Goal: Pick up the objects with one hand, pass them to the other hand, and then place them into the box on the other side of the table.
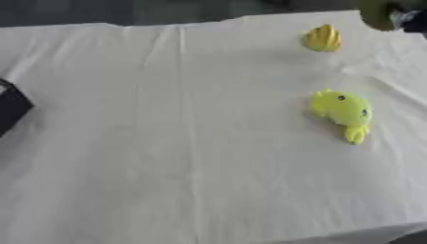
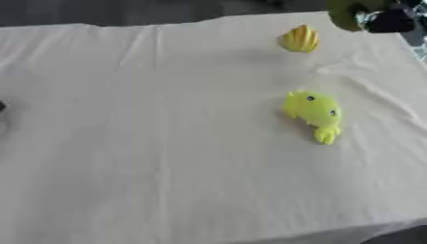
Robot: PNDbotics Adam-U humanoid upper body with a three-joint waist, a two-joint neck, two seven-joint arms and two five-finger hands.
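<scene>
1. Right hand (image 2: 390, 20) shows at the far right corner beside something green; its fingers' state cannot be told.
2. Yellow-green fish toy (image 1: 343, 110) lies nearer than the yellow ridged toy (image 1: 322, 39).
3. Grasp the fish toy's body from above.

Yellow-green fish toy (image 1: 342, 110), ridged yellow toy (image 1: 322, 38)

Both head views looked slantwise down at the same white worktop (image 1: 167, 143), the right one shifted slightly sideways.

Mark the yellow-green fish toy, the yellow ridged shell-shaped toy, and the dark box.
yellow-green fish toy (image 1: 342, 108), left eye view, body.
yellow ridged shell-shaped toy (image 1: 322, 38), left eye view, ridged middle.
dark box (image 1: 10, 107), left eye view, visible corner.
</scene>
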